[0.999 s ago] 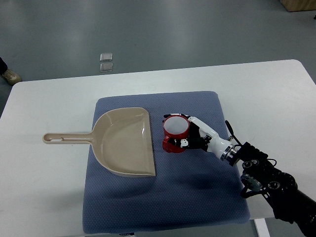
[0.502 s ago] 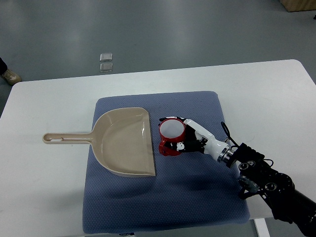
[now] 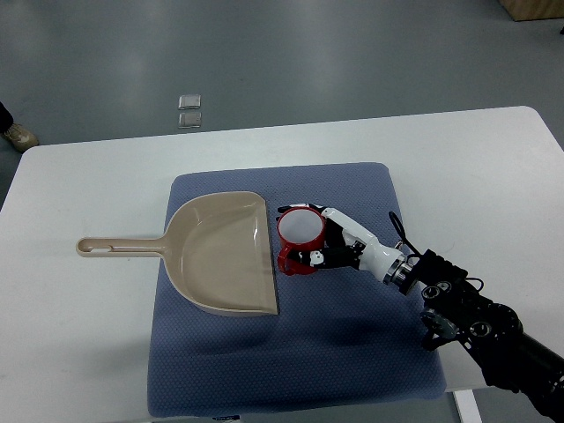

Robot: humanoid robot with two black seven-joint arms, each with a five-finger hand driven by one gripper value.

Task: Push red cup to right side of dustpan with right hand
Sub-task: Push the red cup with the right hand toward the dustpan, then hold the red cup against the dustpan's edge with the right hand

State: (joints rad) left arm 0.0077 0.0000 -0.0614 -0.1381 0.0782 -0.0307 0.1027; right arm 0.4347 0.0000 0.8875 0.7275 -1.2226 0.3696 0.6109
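My fingers (image 3: 328, 256) curled round red cup (image 3: 300, 240), right hand (image 3: 339, 249) pushing. Cup just beside dustpan (image 3: 225, 256) right edge; task nearly done.

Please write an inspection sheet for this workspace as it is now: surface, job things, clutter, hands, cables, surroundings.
Surface: white table with a blue mat laid on it.
Job things: red cup upright on the mat, close beside the open right edge of the beige dustpan; whether they touch cannot be told.
Clutter: nothing seen on the table.
Hands: right hand against the cup's right side, fingers curled round it; left hand not in view.
Cables: thin black cable looping at the right wrist.
Surroundings: grey floor, two small clear objects on it, a shoe at the left edge.
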